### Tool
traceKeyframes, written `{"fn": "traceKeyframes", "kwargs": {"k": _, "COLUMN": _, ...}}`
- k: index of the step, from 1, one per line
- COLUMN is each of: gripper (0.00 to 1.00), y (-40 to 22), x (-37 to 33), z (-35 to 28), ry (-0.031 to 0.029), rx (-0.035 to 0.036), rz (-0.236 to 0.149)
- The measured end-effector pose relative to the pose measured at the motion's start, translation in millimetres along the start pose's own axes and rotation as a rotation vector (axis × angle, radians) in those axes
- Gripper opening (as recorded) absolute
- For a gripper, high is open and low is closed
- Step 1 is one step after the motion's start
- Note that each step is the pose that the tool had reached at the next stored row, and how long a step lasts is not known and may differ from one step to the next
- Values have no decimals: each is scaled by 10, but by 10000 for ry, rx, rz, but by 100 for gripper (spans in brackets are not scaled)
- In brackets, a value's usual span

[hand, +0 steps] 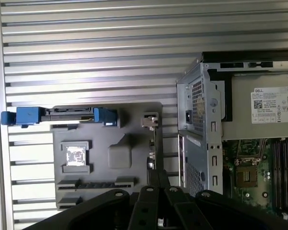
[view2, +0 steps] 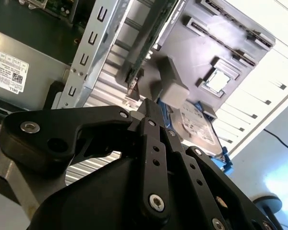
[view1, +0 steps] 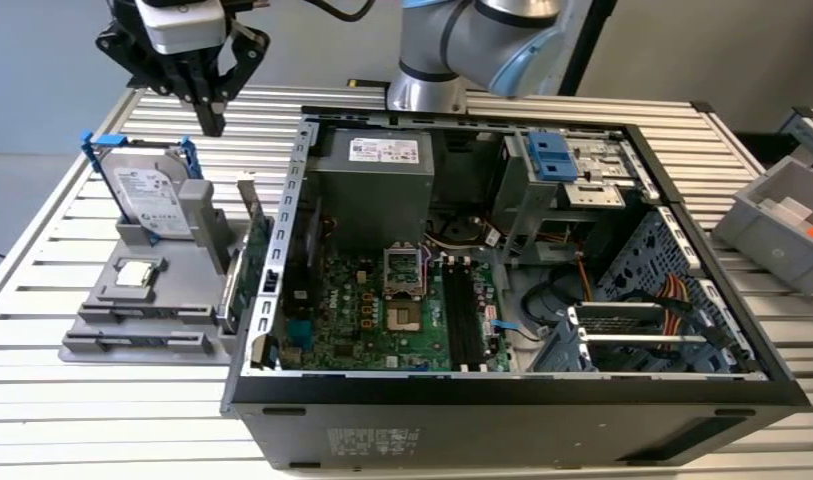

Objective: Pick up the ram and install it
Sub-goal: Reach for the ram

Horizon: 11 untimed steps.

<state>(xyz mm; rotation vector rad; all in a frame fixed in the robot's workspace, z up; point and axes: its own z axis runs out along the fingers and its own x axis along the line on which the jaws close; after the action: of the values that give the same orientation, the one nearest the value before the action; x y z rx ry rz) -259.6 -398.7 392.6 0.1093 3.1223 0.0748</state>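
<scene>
The gripper (view1: 213,121) hung at the upper left of the exterior view, jaws seemingly closed on nothing. Below it, the ram (view2: 149,43) stood on edge in the grey holder (view1: 113,305), its long axis pointing toward the computer case (view1: 513,420).

A white label (view1: 383,150) lies on the grey power supply (view1: 366,190) at the back of the open computer case (view1: 513,405). In both wrist views it carries a short logo word, a barcode, a square code and rows of fine print with certification marks. Outside the case, on the exterior view's left, the upright hard drive (view1: 153,200) bears a pale printed sticker (view1: 149,185). The case's dark near face has a faint block of print (view1: 379,440), too small to make out.
</scene>
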Motion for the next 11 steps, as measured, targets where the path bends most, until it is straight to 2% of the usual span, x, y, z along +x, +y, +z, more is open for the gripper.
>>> {"fn": "traceKeyframes", "kwargs": {"k": 11, "gripper": 0, "y": -18, "x": 252, "z": -5, "ry": 16, "rx": 1, "rz": 1}}
